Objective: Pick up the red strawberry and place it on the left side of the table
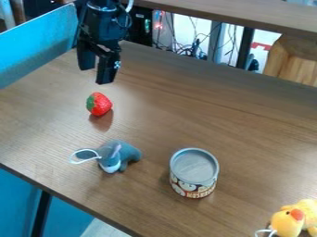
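Observation:
The black gripper hangs at the upper left, above the far part of the table, its two fingers apart with nothing between them. Below it in the view, a red strawberry with a green top lies on the wooden table. Nearer the front edge is a small blue-grey plush animal with a white string loop stretched to the left. Right of the plush, a can with a grey lid and a printed label stands upright. A yellow plush duck with an orange beak sits at the lower right corner.
A blue panel runs along the table's left side. Behind the far edge are cables and a raised wooden shelf. A wooden block-like piece stands at the upper right.

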{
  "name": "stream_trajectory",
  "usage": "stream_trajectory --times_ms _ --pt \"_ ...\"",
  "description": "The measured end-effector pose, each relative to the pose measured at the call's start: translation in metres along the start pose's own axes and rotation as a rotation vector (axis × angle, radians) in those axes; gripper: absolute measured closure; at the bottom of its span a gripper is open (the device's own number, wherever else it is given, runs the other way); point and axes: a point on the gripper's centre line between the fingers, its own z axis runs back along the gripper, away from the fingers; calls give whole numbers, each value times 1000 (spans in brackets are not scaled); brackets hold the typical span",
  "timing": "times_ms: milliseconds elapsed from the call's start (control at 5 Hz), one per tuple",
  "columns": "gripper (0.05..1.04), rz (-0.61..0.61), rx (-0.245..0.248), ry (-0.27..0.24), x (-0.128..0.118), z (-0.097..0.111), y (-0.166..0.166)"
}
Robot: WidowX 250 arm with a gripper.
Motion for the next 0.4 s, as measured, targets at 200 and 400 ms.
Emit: stream_trajectory --times_ms 200,400 --pt "82 -8 -28 45 1 -19 -4" --pt "82 -57 -46 64 11 -29 -2"
